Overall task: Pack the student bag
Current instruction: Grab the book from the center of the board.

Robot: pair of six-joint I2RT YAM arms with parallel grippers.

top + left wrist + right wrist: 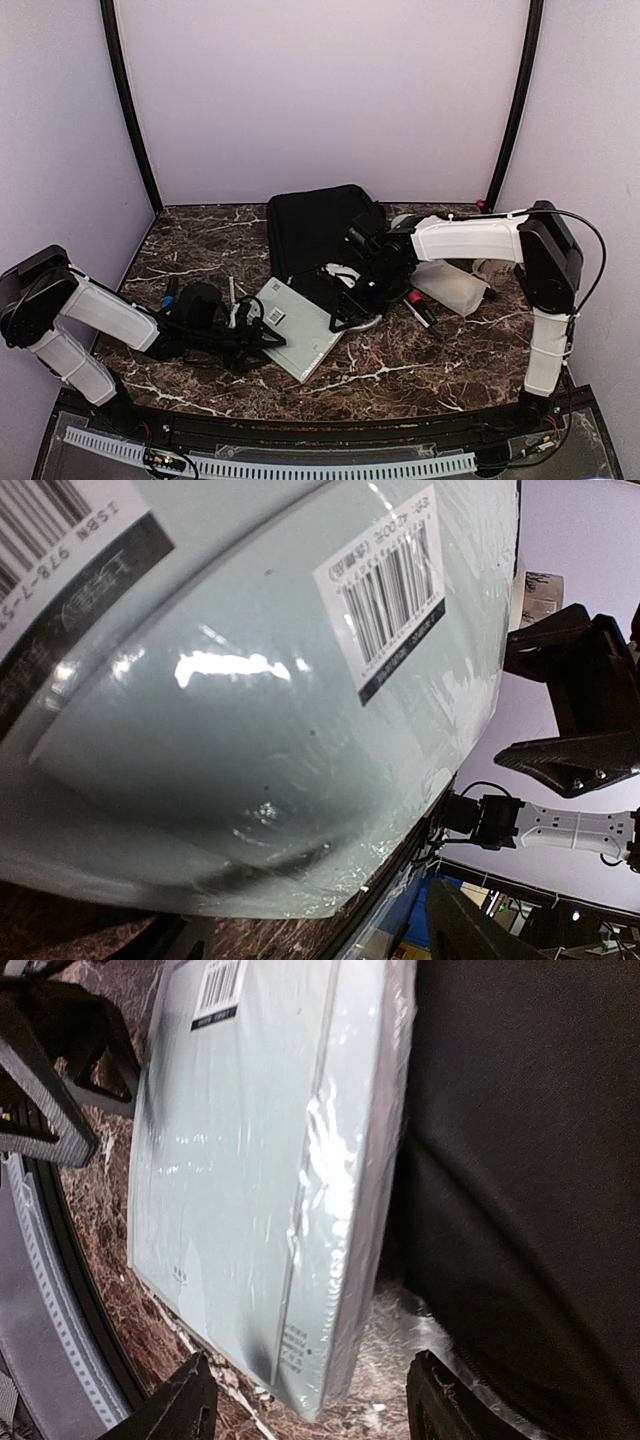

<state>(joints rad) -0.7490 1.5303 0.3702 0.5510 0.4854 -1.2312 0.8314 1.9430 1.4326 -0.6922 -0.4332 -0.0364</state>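
Lying flat at the far middle of the marble table [190, 245], the student bag [318, 228] gives no view of its inside. A shrink-wrapped pale book [296, 326] sits just near of it, outside, its right edge against the black fabric. The right gripper [312, 1365] is spread wide around the book's corner. The left gripper [250, 335] meets the book's left edge; I cannot tell its grip. A translucent pouch [455, 285] lies to the right.

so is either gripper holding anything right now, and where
Cannot tell for the left gripper: it is at the book's left edge, with its fingers hidden. The right gripper is open, holding nothing.
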